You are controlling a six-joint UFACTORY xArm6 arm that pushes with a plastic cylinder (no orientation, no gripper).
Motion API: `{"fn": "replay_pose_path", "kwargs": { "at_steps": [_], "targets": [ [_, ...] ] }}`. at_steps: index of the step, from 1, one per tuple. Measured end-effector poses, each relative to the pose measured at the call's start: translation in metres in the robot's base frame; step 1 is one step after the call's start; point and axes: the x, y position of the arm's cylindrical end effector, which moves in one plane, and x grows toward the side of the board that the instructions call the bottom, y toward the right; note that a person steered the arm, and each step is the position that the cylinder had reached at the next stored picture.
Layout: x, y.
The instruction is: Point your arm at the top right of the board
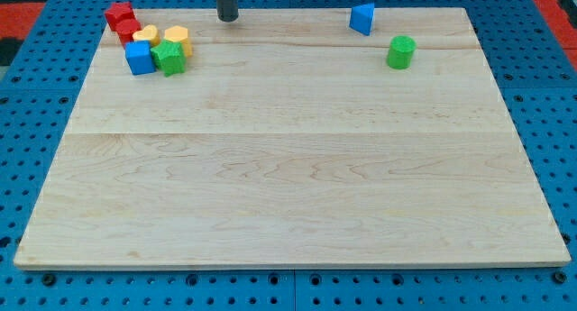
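Note:
My tip stands near the board's top edge, left of centre. It is right of a cluster at the top left: two red blocks, two yellow blocks, a blue cube and a green star-like block. A blue triangular block lies at the top, well right of my tip. A green cylinder lies below and right of that block. My tip touches no block.
The wooden board rests on a blue perforated table. A red surface shows at the view's top left and top right corners.

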Motion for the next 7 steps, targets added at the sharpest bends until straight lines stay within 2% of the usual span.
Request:
{"fn": "replay_pose_path", "kwargs": {
  "at_steps": [6,7],
  "targets": [
    [-0.012,0.003],
    [-0.011,-0.031]
  ]
}}
